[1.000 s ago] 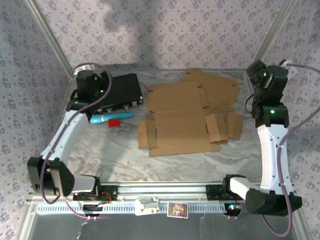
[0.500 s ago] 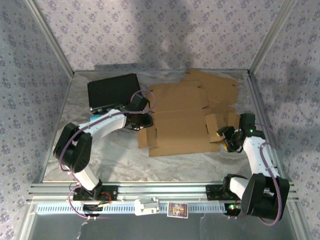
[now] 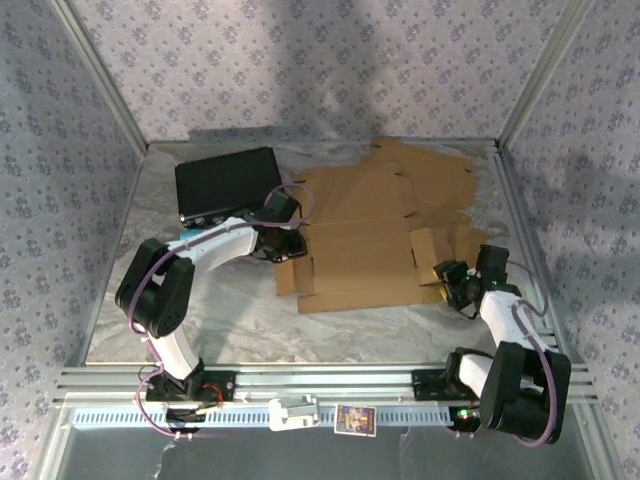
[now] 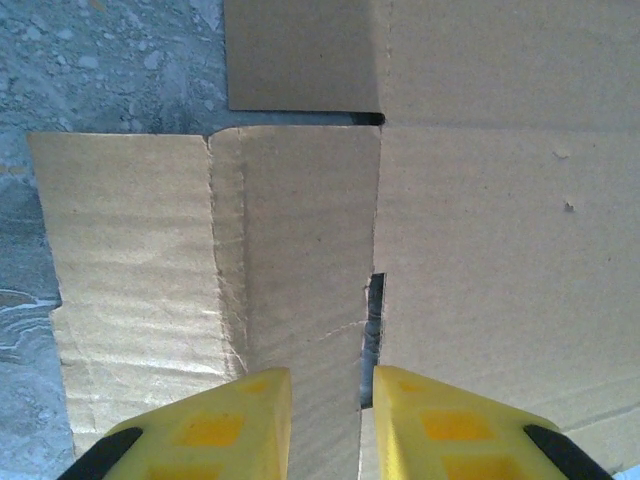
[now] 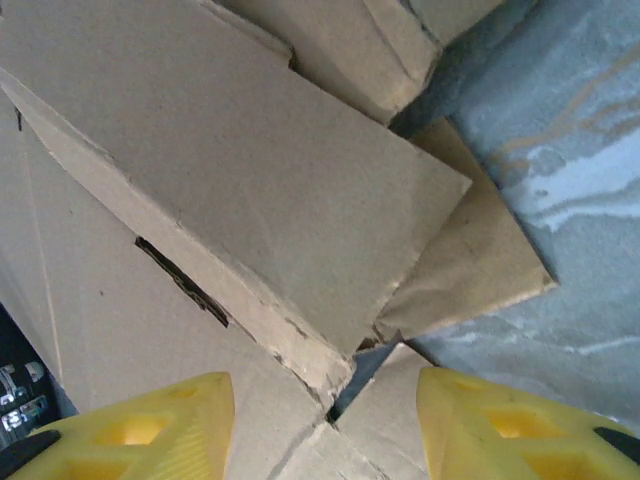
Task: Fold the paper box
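The paper box (image 3: 355,245) is a flat brown cardboard blank lying unfolded mid-table. My left gripper (image 3: 285,243) is low over its left flap. In the left wrist view the yellow fingers (image 4: 215,425) stand a narrow gap apart, and the left gripper (image 4: 330,420) straddles the flap (image 4: 290,250) beside a slit; nothing looks pinched. My right gripper (image 3: 447,278) is at the box's right side. In the right wrist view the right gripper (image 5: 325,420) is half open and closing above the corner of a raised flap (image 5: 250,190).
A black case (image 3: 228,183) lies at the back left, with a teal object (image 3: 190,235) peeking out beside my left arm. More cardboard blanks (image 3: 430,170) are piled at the back right. A small card (image 3: 354,419) sits on the front rail.
Both arms have swung down from raised poses at the table's sides onto the box's left and right flaps. Both pairs of jaws have narrowed, the left far more.
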Robot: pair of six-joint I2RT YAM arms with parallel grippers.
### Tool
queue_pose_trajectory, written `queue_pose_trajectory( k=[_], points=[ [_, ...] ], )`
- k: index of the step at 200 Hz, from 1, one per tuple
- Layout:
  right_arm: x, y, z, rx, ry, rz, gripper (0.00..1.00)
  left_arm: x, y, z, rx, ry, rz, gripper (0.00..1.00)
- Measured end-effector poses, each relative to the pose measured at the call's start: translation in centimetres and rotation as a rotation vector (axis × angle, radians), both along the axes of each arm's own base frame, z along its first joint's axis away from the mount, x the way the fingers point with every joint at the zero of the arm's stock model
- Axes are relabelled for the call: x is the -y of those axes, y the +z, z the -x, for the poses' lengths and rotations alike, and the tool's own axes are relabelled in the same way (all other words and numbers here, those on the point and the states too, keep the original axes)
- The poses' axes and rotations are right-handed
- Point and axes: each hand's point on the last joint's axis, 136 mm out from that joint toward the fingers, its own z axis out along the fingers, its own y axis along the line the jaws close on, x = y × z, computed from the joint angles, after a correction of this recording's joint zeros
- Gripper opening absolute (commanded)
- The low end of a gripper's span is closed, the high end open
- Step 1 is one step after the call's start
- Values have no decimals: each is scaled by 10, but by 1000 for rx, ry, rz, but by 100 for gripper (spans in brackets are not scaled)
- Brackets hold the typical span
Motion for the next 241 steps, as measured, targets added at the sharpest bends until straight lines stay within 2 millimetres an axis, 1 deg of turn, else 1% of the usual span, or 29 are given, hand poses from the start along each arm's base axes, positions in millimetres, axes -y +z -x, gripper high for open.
queue_pose_trajectory(
  k=[27,48,89,112,139,175,216,233,241],
  points=[
    [4,1,-7,37,-13,6,47,0,0,0,-1,-1,0,27],
    [8,-1,-12,62,-28,6,46,0,-1,0,-3,-2,-2,27],
    [8,-7,-19,70,-32,-16,44,-1,-11,2,-23,-8,-19,27],
    [8,-6,-23,88,-38,-25,41,-1,-14,3,-31,-10,-23,27],
    [7,-12,-23,84,-51,-45,37,0,-15,4,-31,-21,-28,27],
    [8,-12,-27,98,-73,-61,29,0,-22,7,-47,-36,-42,26],
    [9,-9,-31,116,-92,-70,16,0,-26,11,-60,-44,-54,26],
    [9,-9,-32,112,-102,-73,5,1,-26,12,-61,-50,-57,26],
    [9,-9,-31,107,-108,-76,0,1,-26,13,-59,-52,-60,30]
  ],
)
